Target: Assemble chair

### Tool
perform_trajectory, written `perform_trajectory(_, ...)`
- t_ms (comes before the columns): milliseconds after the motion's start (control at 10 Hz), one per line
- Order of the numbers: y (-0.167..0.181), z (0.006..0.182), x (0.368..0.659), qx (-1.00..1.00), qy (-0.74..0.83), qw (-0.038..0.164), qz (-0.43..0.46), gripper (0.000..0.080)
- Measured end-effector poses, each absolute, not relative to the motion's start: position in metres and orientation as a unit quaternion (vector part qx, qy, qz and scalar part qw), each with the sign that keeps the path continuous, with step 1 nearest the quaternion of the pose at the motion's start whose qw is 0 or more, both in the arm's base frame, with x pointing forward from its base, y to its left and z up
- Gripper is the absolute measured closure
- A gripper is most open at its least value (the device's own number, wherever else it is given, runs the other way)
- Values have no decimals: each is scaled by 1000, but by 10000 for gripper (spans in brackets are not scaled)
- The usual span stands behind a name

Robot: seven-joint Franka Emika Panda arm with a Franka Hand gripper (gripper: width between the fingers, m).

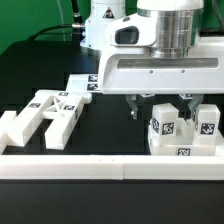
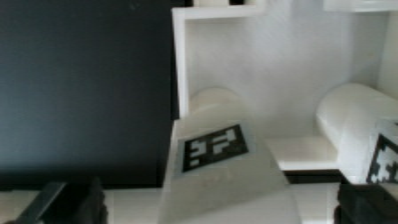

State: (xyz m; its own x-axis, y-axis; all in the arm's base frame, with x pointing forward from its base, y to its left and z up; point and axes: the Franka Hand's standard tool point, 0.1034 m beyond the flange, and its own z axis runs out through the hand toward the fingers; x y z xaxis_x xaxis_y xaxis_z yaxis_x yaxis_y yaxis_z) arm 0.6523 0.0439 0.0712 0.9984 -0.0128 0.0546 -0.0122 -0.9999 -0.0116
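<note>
The chair's white pieces lie in two groups. At the exterior view's right, a cluster of tagged blocks (image 1: 182, 128) stands upright against the front rail. My gripper (image 1: 160, 106) hangs just above it, open, with one finger (image 1: 134, 104) on each side of its left upright block. In the wrist view a tall white piece with a square tag (image 2: 217, 150) stands between my fingers (image 2: 75, 200), with a gap on both sides, so my gripper (image 2: 222, 205) holds nothing. Beyond it lie a flat white slab (image 2: 240, 60) and a rounded white bar (image 2: 356, 115).
Several loose white chair pieces (image 1: 45, 115) lie on the black table at the exterior view's left. Another white piece (image 1: 85, 82) lies behind them. A long white border rail (image 1: 110, 167) runs along the front edge. The arm's white body (image 1: 150, 60) fills the upper middle.
</note>
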Motion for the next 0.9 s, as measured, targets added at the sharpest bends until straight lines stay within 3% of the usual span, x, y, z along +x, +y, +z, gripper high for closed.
perform_trajectory(300,36,70,652,-999,-36,3,-27,150)
perform_trajectory(400,37,70,652,-999,-37,3,-27,246)
perform_trajectory(500,37,70,652,-999,-30,3,-27,246)
perform_trajectory(600,37,70,652,-999,-24,3,-27,428)
perform_trajectory(700,37,70,652,-999,-22,3,-27,509)
perform_trajectory(900,37,69,651,-997,72,8,-25,509)
